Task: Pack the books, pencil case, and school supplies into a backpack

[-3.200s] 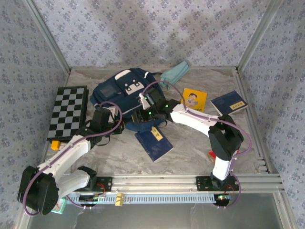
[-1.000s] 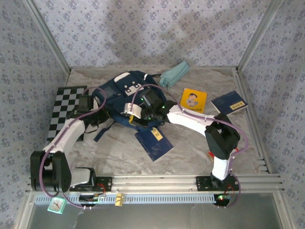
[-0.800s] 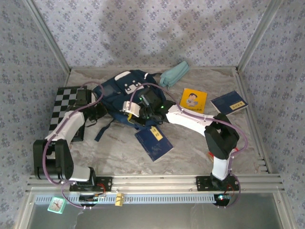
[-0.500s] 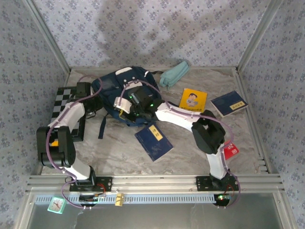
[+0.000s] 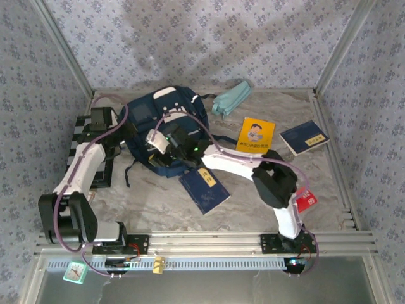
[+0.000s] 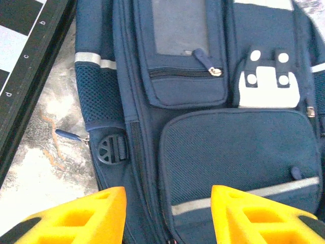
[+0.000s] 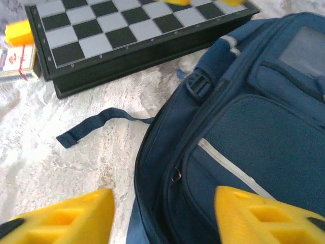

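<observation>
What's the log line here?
left end effector: open, above backpack | right end effector: open, above backpack edge | books, pencil case: on table, unpacked

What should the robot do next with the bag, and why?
Probably lower the right gripper onto the small zip pull on the backpack and pinch it. It and the left gripper hang open over the backpack holding nothing, it looks zipped shut, and the yellow book, pencil case and red packet lie on the table.
</observation>
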Action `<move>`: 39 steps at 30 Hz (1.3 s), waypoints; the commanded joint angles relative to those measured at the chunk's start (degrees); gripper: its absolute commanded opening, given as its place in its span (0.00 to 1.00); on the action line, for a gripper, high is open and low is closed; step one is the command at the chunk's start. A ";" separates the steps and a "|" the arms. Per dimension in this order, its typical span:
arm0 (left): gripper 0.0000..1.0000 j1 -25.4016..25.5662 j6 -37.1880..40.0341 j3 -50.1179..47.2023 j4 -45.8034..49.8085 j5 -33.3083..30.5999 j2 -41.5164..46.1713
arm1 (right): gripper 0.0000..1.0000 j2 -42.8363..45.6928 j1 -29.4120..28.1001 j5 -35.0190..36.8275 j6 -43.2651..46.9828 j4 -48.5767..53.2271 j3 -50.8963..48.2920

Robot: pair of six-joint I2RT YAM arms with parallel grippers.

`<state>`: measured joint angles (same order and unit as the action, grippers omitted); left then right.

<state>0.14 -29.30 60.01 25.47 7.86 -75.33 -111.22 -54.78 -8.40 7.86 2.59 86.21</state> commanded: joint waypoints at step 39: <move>0.60 51.66 -9.99 9.40 -20.46 -9.41 -24.22 | 0.80 9.25 58.14 -14.16 -35.38 18.76 -25.36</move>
<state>51.44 -40.53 67.59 7.35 -0.82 -99.07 -99.85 3.14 -19.46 -27.68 23.90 58.72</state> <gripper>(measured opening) 0.593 0.804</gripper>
